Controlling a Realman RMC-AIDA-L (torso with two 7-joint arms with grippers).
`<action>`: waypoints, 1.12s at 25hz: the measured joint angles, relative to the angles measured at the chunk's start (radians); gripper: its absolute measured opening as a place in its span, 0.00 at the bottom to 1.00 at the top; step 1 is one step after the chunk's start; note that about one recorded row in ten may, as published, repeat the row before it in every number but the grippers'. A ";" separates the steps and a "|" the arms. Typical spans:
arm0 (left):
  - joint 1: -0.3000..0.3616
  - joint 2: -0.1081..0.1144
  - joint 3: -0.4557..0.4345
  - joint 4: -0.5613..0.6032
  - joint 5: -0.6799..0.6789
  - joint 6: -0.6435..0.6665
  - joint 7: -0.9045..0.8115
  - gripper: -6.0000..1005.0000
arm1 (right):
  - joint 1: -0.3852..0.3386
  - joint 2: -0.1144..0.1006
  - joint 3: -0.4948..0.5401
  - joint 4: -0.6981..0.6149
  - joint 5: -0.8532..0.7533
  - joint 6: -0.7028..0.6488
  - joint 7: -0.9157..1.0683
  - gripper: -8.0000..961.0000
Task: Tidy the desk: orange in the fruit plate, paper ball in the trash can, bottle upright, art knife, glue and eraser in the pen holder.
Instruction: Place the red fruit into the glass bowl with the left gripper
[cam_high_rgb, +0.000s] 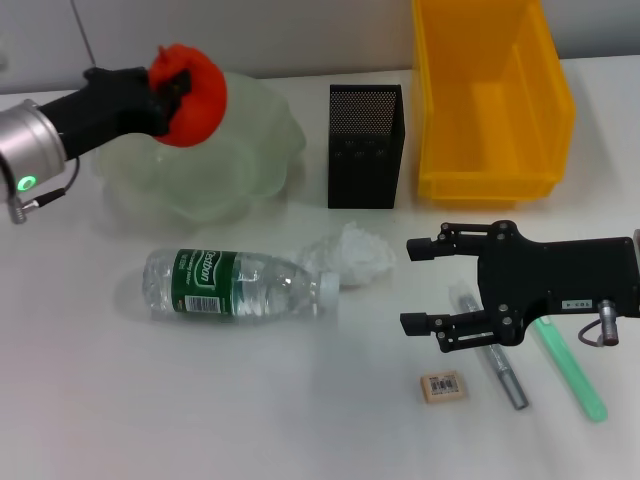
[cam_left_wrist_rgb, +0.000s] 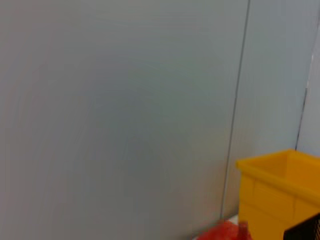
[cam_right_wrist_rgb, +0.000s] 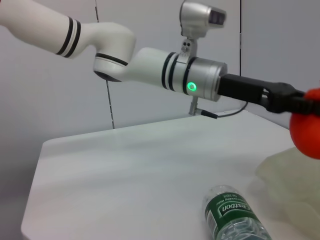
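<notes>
Currently the left gripper's (cam_high_rgb: 172, 92) jaws are clamped on the orange (cam_high_rgb: 192, 95), held above the fruit plate (cam_high_rgb: 255, 150). Next it probably needs lowering and releasing. The right gripper (cam_high_rgb: 425, 285), jaws apart, hovers over the bench (cam_high_rgb: 100, 400).
</notes>
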 joint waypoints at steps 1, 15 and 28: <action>0.000 0.000 0.000 0.000 0.000 0.000 0.000 0.10 | 0.000 0.000 0.000 0.000 0.000 0.000 0.000 0.83; -0.037 -0.002 0.074 -0.039 -0.037 -0.087 0.010 0.15 | -0.004 0.000 0.012 0.002 0.000 0.000 0.000 0.83; -0.032 -0.002 0.079 -0.039 -0.044 -0.089 0.009 0.54 | -0.011 0.000 0.012 0.002 0.009 -0.006 0.000 0.82</action>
